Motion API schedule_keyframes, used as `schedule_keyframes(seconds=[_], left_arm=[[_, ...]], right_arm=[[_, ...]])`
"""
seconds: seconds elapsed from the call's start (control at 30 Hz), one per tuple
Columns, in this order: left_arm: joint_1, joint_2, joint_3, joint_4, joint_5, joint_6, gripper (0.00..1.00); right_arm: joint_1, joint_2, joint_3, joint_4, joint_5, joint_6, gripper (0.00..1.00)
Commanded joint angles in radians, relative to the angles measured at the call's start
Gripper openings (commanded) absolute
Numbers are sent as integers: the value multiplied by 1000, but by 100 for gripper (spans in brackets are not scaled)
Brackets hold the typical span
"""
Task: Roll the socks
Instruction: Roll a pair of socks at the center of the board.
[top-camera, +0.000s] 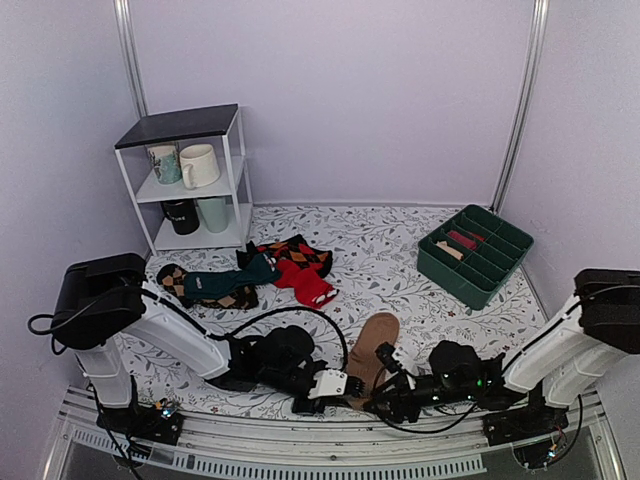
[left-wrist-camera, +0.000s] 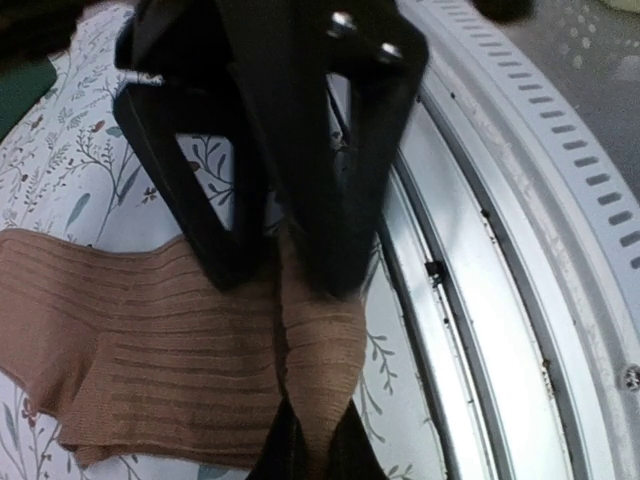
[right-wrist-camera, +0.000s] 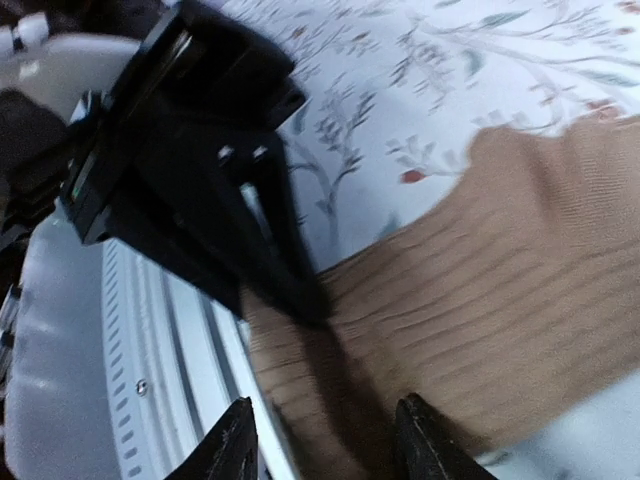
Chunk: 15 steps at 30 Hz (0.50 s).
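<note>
Socks (top-camera: 374, 350) are laid near-to-far; near end is pinched by left gripper (left-wrist-camera: 290, 275), straddled by parted right gripper (right-wrist-camera: 330, 440). Green bin (top-camera: 455, 278) is part-filled.

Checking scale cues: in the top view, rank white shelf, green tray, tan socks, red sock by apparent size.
white shelf
green tray
tan socks and red sock: close, both partly covered, unranked

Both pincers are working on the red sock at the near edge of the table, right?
No: the left pincer and right pincer are on the tan-brown socks at the near edge; the red sock lies farther back, untouched. The top view shows it.
</note>
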Motion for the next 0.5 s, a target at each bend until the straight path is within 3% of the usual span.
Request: schedule_keyframes(seconds=[0.0, 0.1, 0.2, 0.47], left_arm=[[21, 30, -3, -118, 90, -112, 0], [56, 34, 1, -150, 132, -181, 0], [78, 41, 3, -178, 176, -228, 0], [117, 60, 8, -216, 222, -246, 0]], right_arm=[[6, -240, -94, -219, 327, -105, 50], [71, -403, -150, -191, 468, -223, 53], [135, -451, -151, -170, 532, -309, 53], [333, -213, 10, -281, 668, -441, 53]])
